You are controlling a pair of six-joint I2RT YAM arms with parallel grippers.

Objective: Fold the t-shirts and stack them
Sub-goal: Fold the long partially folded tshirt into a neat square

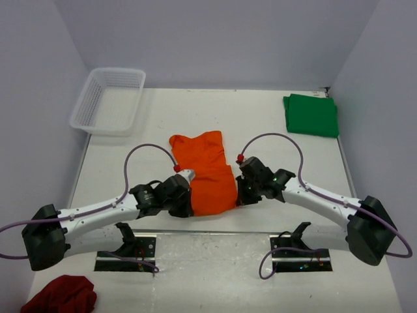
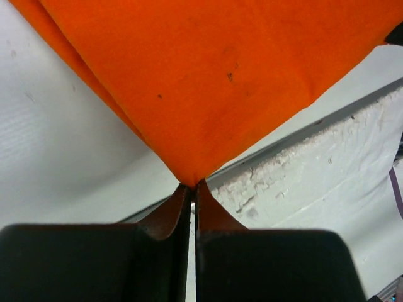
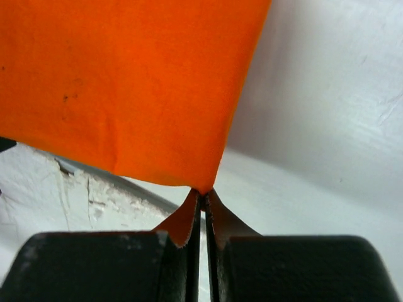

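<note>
Left end effector [image 2: 192, 187] and right end effector [image 3: 203, 192] — I see both clamped on corners of the bright orange cloth shirt [image 1: 208, 176].

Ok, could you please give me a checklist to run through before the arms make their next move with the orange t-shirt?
1. The left pincer is shut on a near corner of the orange t-shirt: ok.
2. The right pincer is shut on the other near corner: ok.
3. The shirt's far end lies flat: not ok, it looks bunched.
4. The green t-shirt is folded and lies apart at the far right: ok.
5. The white basket is apart from the shirt: ok.
</note>
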